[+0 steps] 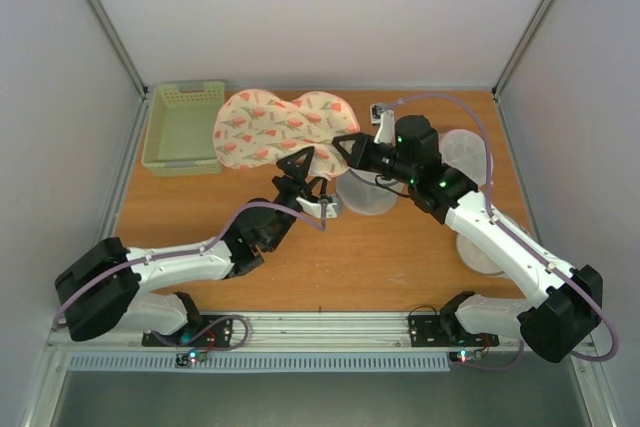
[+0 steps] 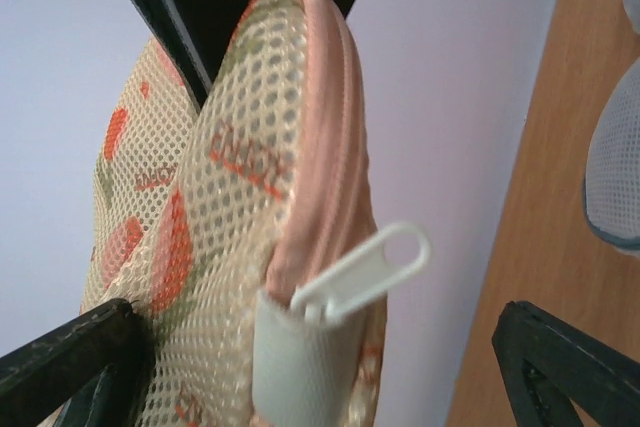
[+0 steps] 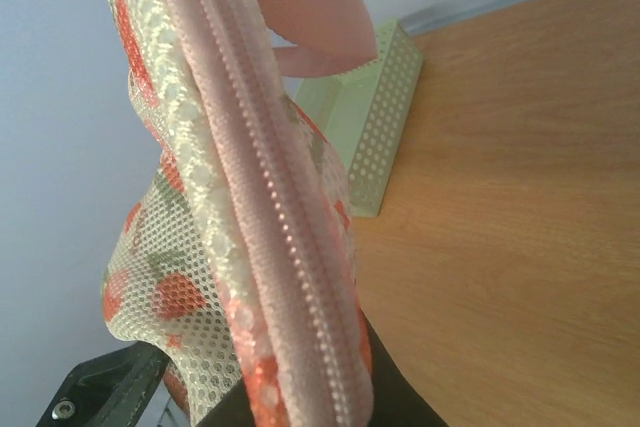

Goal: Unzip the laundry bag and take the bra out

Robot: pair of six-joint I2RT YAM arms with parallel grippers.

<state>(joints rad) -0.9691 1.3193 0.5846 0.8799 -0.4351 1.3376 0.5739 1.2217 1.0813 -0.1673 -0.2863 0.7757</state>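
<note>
The laundry bag point(image 1: 275, 127), beige mesh with a red-and-green print, is held up off the table at the back. My right gripper point(image 1: 345, 145) is shut on its right edge; in the right wrist view the closed pink zipper point(image 3: 275, 207) runs down into that gripper point(image 3: 300, 409). My left gripper point(image 1: 300, 163) is open just below the bag. In the left wrist view its fingers point(image 2: 70, 357) stand wide apart on either side of the bag's end, where the white zipper pull point(image 2: 365, 272) sticks out of a white fabric tab point(image 2: 300, 357). The bra is hidden.
A pale green perforated basket point(image 1: 183, 127) stands at the back left, close to the bag. White mesh bags lie under my right arm point(image 1: 365, 195), at the right point(image 1: 466, 152) and nearer the front right point(image 1: 480, 252). White walls enclose the table.
</note>
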